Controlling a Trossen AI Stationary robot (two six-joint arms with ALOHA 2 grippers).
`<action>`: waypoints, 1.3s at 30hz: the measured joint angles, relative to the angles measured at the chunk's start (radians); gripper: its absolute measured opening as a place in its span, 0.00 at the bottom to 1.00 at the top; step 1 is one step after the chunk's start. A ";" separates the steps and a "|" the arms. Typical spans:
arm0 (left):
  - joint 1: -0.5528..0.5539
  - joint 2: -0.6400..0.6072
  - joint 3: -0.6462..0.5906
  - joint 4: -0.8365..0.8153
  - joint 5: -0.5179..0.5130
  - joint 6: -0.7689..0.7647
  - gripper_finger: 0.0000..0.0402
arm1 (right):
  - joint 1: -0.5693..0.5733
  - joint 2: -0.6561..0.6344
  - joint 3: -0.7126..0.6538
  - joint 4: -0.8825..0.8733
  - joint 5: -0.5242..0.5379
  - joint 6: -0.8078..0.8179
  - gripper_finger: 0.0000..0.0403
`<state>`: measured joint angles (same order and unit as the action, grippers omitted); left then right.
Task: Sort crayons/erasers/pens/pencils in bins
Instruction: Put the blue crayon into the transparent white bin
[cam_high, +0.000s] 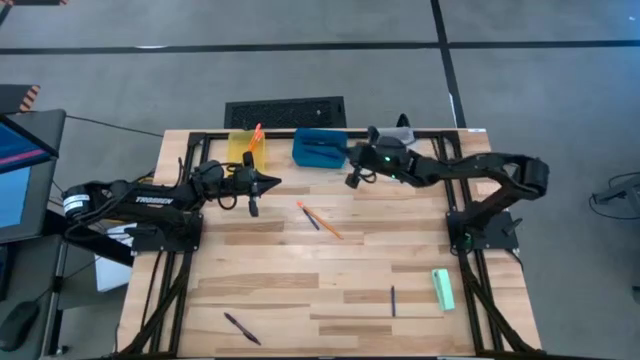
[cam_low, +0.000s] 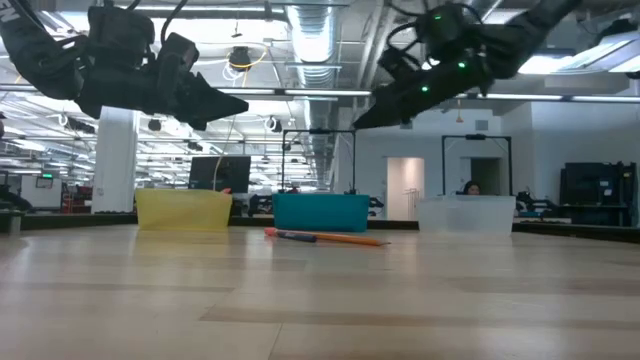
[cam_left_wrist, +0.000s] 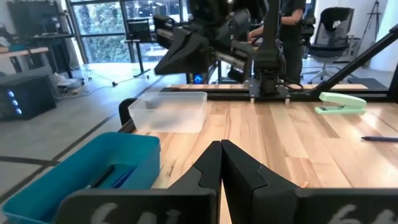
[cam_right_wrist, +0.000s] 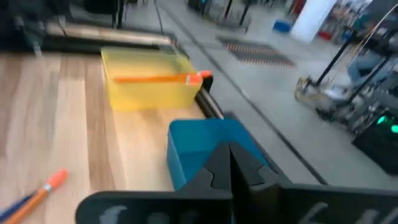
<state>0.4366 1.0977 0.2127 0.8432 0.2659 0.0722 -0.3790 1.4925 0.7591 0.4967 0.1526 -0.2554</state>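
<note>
Left claw (cam_high: 268, 183): raised above desk, fingers (cam_left_wrist: 214, 163) pressed together, empty, arm extended inward from left side. Right claw (cam_high: 352, 178): raised likewise, fingers (cam_right_wrist: 231, 160) together, empty, arm bent, reaching inward from right side.

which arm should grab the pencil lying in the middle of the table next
Left, probably. The left pincer is shut, empty, and hangs nearer the pencil and the yellow bin already holding one. The right pincer, also shut, hangs by the blue bin.
</note>
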 joint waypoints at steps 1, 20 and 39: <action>0.000 0.000 0.000 -0.003 0.000 -0.004 0.00 | 0.000 -0.014 -0.032 0.042 -0.005 0.007 0.01; -0.033 0.000 0.083 -0.264 0.004 0.017 0.00 | 0.103 -0.050 -0.341 0.547 -0.175 0.027 0.01; -0.210 0.000 0.284 -0.611 -0.104 0.122 0.00 | 0.192 -0.049 -0.478 0.709 -0.127 0.044 0.01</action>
<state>0.2268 1.0977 0.4966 0.2319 0.1615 0.1944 -0.1870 1.4433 0.2806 1.2060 0.0255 -0.2112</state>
